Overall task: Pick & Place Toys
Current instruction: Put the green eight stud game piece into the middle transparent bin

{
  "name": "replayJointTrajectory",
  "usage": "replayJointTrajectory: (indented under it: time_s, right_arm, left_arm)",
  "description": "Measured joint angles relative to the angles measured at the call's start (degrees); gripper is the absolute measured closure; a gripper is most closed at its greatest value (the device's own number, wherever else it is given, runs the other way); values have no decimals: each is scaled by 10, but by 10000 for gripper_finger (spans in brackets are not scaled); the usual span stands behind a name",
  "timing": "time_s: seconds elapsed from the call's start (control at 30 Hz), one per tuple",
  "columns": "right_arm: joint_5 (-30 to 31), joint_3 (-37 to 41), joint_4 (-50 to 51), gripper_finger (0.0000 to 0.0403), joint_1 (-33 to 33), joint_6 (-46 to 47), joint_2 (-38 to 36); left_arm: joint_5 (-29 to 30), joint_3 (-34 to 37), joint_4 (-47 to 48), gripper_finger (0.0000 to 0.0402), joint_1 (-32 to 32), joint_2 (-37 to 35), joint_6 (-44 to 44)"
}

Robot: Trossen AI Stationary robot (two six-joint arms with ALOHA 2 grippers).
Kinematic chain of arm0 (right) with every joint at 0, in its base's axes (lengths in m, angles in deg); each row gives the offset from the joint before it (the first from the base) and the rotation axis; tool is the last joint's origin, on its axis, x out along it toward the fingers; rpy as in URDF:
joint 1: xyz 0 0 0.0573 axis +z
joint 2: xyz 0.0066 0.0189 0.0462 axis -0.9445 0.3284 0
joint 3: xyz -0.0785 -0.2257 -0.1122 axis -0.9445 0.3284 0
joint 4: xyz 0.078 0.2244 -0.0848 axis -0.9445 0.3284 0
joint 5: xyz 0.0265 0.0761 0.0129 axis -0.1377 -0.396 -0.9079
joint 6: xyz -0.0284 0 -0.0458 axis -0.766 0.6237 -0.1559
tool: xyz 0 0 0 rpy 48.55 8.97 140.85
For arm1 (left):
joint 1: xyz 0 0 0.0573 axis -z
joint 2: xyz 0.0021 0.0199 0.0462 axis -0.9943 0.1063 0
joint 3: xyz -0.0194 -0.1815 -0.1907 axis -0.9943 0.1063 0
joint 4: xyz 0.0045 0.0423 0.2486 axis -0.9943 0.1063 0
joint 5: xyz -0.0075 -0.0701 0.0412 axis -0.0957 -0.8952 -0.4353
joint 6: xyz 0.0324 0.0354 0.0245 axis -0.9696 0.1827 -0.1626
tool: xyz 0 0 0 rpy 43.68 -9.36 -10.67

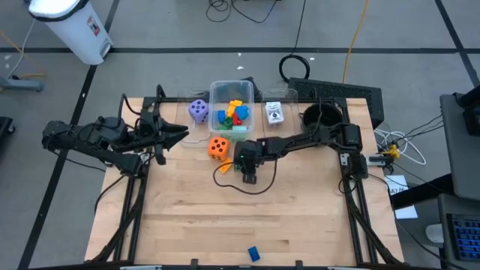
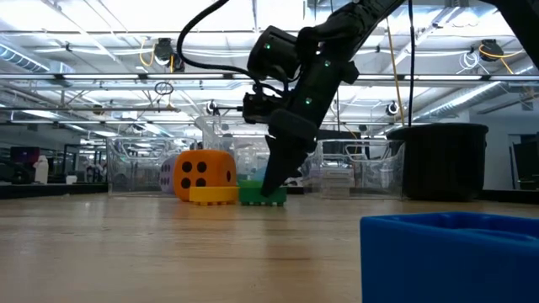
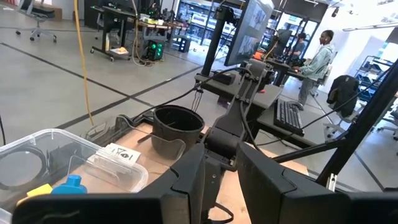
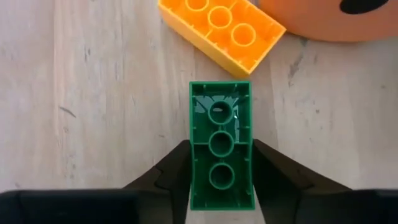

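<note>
A green block lies hollow side up on the wooden table, with my right gripper shut on it. In the low view that gripper slants down onto the green block. Close beside it lie a yellow block and the orange die. The purple die stands left of a clear tub that holds several coloured blocks. A white card lies right of the tub. My left gripper hangs slightly open above the table's far left, holding nothing. My right gripper pinches the green block's two long sides between its two fingers, at the block's end nearer the gripper. The fingers slant down from above. The block points away along them and lies flat on the table, hollow side up.
A black round pot stands at the far right of the table. A lone blue block lies at the near edge. A dark cable loops above the table near my right gripper. Bare wood stretches across the near half.
</note>
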Motion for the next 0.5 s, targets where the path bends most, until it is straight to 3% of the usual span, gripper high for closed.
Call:
replayJointTrajectory:
  time_s: [0.07,0.37,0.5]
  right_arm:
    - [0,0,-1,283,3,19,-1]
    - [-7,0,-30,284,46,74,-16]
    - [-32,0,-97,284,67,120,-53]
  left_arm:
    - [0,0,0,305,0,0,0]
    - [0,0,0,305,0,0,4]
    - [-1,0,0,305,0,0,9]
